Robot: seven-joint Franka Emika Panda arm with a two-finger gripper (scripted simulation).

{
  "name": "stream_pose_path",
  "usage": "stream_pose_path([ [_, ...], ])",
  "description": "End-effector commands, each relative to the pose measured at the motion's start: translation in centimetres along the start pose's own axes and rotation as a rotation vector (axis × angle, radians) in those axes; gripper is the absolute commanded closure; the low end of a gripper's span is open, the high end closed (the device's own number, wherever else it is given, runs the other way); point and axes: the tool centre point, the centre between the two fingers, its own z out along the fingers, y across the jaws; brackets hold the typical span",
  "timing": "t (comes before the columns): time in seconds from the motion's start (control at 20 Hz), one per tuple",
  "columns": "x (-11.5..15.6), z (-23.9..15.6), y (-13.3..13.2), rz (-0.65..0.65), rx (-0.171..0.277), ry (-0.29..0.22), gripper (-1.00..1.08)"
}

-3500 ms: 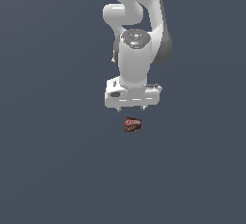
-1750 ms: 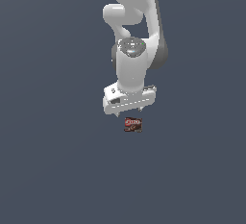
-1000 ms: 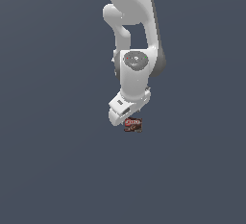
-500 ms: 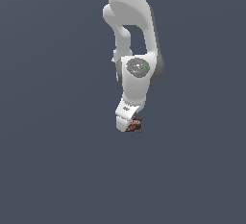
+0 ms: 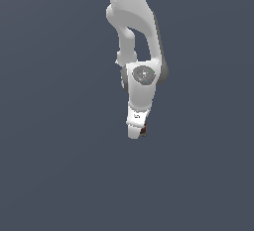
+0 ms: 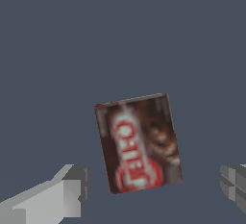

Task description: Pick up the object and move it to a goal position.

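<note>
Gripper (image 6: 153, 189) now lower, astride flat rectangular glossy box (image 6: 139, 143).

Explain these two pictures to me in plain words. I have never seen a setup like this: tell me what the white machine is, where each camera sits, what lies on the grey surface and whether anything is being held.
These are simulator renders, not photographs. The white machine is a single robot arm. The exterior view looks at it from a camera off the arm; the arm bends down towards the plain grey surface, and its tool nearly hides a small box.

The wrist view comes from a camera on the arm's wrist. It shows the same box, flat, dark brown and red with a white-and-red label, lying on the surface. The grey fingers of the tool stand on either side of it, apart and not touching it. So the tool is open, and nothing is held yet.
</note>
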Motion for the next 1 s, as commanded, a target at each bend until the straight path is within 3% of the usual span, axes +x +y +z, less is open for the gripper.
stream_pose_path([
  [0.0, 0.2, 0.4, -0.1, -0.057, 0.001, 0.002, -0.92],
  [0.4, 0.4, 1.1, -0.4, -0.157, 0.002, 0.005, -0.92],
  [0.95, 0.5, 2.5, -0.5, -0.166, 0.003, 0.005, -0.92],
])
